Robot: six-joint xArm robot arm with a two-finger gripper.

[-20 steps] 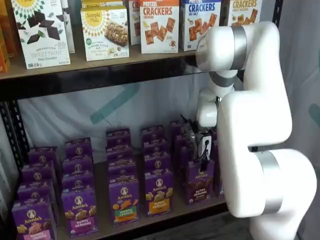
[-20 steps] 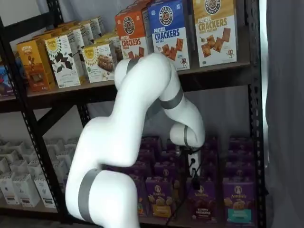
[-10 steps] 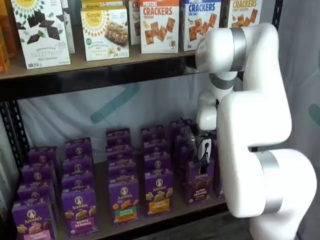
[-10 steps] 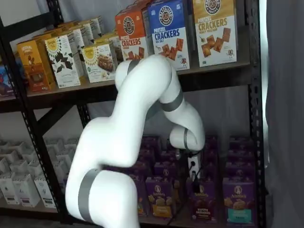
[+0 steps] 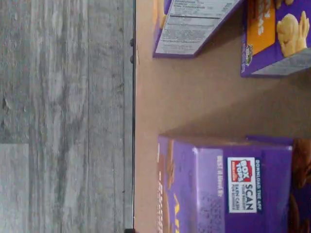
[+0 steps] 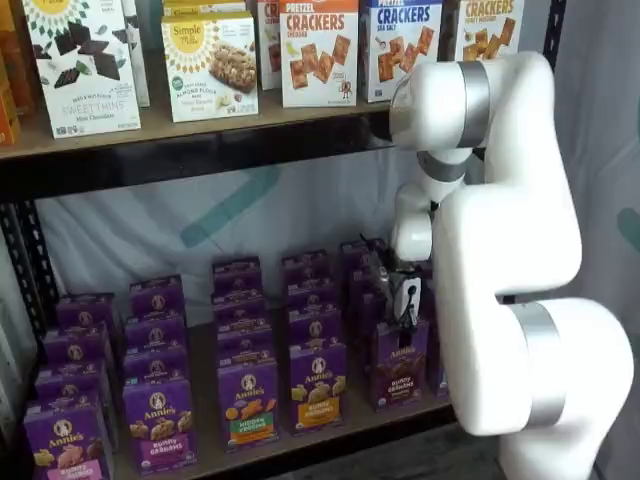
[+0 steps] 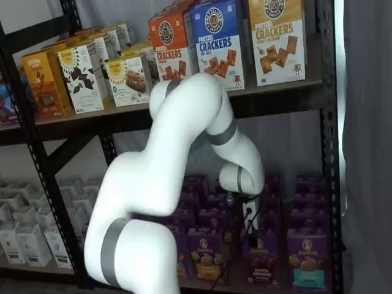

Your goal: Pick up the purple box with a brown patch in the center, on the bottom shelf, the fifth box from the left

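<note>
- Since a second ago the arm has eased a little lower, bringing the gripper (image 6: 405,318) closer over the purple box (image 6: 399,364).
- That box stands at the front of the bottom shelf (image 6: 345,425), not yet lifted.
- The fingers are too dark and small; I cannot tell if they grip.
- Approach looks done; the lift remains, and perhaps the grasp too.

We recorded black metal shelving uprights (image 7: 37,165), a pale sheet (image 6: 250,220) hung behind the lower tier, a grey curtain (image 7: 367,147) at the side, and grey wood-grain plank flooring (image 5: 63,116) under even, soft indoor light.
</note>
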